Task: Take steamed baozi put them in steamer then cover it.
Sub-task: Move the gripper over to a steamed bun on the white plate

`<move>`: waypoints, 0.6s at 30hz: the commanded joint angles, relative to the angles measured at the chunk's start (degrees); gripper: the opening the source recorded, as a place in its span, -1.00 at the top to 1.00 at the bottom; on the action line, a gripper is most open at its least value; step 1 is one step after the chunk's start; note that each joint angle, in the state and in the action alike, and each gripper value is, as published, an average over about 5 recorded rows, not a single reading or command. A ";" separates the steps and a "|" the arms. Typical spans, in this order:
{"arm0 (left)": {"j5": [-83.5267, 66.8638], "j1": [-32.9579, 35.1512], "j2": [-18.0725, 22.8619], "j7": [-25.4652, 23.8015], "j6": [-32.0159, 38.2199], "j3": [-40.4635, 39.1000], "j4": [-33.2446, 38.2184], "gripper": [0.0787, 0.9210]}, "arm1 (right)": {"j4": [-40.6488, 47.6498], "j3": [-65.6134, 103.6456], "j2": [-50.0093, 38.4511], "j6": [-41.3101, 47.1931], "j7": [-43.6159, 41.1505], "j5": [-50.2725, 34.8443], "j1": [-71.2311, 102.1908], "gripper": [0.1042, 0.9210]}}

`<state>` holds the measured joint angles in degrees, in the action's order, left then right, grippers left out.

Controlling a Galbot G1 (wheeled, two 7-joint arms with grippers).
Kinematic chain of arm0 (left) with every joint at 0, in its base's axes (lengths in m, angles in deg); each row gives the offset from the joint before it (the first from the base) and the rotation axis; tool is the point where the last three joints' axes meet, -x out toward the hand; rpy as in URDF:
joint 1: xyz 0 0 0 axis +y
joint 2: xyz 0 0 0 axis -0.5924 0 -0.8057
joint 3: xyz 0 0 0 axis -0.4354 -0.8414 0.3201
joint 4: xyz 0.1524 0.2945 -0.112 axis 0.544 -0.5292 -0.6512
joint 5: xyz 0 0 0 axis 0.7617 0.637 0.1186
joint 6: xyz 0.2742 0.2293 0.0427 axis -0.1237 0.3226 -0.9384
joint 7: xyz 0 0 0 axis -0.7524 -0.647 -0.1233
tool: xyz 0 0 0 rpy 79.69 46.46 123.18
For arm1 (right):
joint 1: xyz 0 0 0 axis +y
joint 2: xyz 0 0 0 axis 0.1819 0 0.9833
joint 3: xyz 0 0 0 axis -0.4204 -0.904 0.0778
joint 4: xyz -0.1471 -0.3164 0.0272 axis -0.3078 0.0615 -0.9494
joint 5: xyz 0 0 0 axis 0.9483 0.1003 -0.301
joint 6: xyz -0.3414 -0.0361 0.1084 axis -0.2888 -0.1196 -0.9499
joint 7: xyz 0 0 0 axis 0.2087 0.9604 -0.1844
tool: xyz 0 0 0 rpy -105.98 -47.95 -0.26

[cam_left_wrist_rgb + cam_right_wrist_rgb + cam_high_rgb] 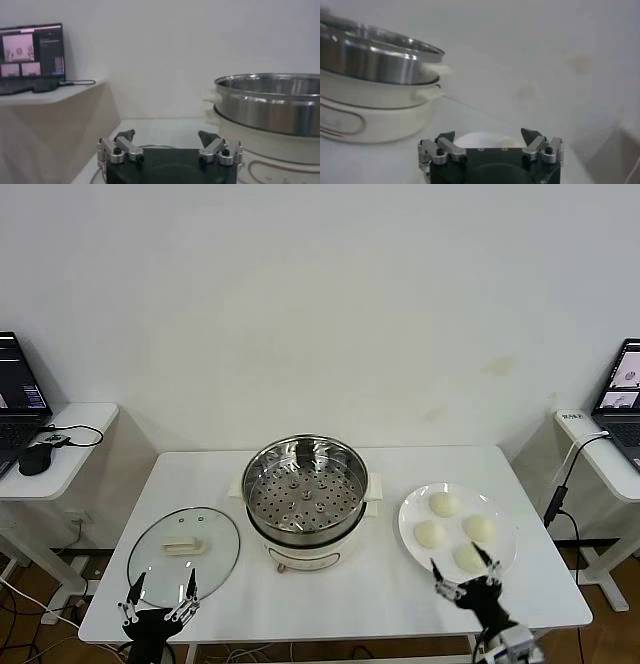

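Black right gripper (pixel 463 578) spread wide and empty, I've got it at the near rim of the flat white round plate (pixel 412 506), just short of the four cream-white round baozi (pixel 444 504). Left gripper (pixel 160 596) spread too, at the near edge of the clear glass lid (pixel 184 544). Between them the shiny steel steamer (pixel 304 489) sits uncovered on the white table (pixel 330 609)

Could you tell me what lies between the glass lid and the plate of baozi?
In the head view, the steamer stands between the glass lid and the plate of baozi.
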<state>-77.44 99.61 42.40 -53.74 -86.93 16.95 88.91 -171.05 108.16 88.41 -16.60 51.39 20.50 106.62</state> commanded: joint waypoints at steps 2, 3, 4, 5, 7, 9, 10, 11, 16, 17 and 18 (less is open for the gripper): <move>4.95 -0.31 0.20 -0.39 -1.53 1.00 -0.25 -0.77 | 6.19 1.21 -16.09 4.58 -11.00 14.10 -12.06 -0.76; 5.05 -0.40 0.22 -0.22 -1.65 0.91 -0.30 -0.77 | 7.37 0.68 -18.15 4.55 -13.26 15.01 -13.56 -0.76; 5.26 -0.48 0.25 0.05 -1.79 0.83 -0.34 -0.77 | 8.51 -0.01 -20.13 4.45 -15.33 15.75 -15.14 -0.76; 5.53 -0.56 0.28 0.34 -1.96 0.77 -0.37 -0.77 | 9.86 -0.80 -22.03 4.22 -17.36 16.53 -16.83 -0.76; 6.17 -0.73 0.34 1.10 -2.28 0.66 -0.42 -0.77 | 12.54 -2.85 -25.72 3.38 -20.94 17.72 -20.47 -0.76; 6.67 -0.90 0.43 1.85 -2.91 0.62 -0.42 -0.77 | 15.23 -5.88 -28.88 2.49 -23.93 18.14 -24.61 -0.76; 6.78 -0.99 0.45 2.12 -3.25 0.62 -0.42 -0.77 | 16.40 -7.88 -30.33 2.19 -25.38 17.79 -26.84 -0.76; 6.85 -1.06 0.44 2.28 -3.61 0.63 -0.41 -0.77 | 17.62 -10.09 -31.63 2.02 -26.89 17.28 -29.17 -0.76; 7.24 -1.48 0.38 2.24 -4.70 0.79 -0.52 -0.77 | 24.25 -23.41 -35.70 1.88 -34.66 13.85 -42.72 -0.76; 7.25 -1.63 0.37 2.21 -4.87 0.81 -0.55 -0.77 | 25.82 -26.33 -36.08 1.82 -36.08 13.15 -45.25 -0.76; 7.25 -1.77 0.34 2.19 -5.00 0.82 -0.58 -0.77 | 27.37 -29.09 -36.34 1.65 -37.44 12.45 -47.50 -0.76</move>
<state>-71.75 98.23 42.82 -52.21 -90.43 17.51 88.42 -154.45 94.90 62.41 -15.11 27.29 32.36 78.69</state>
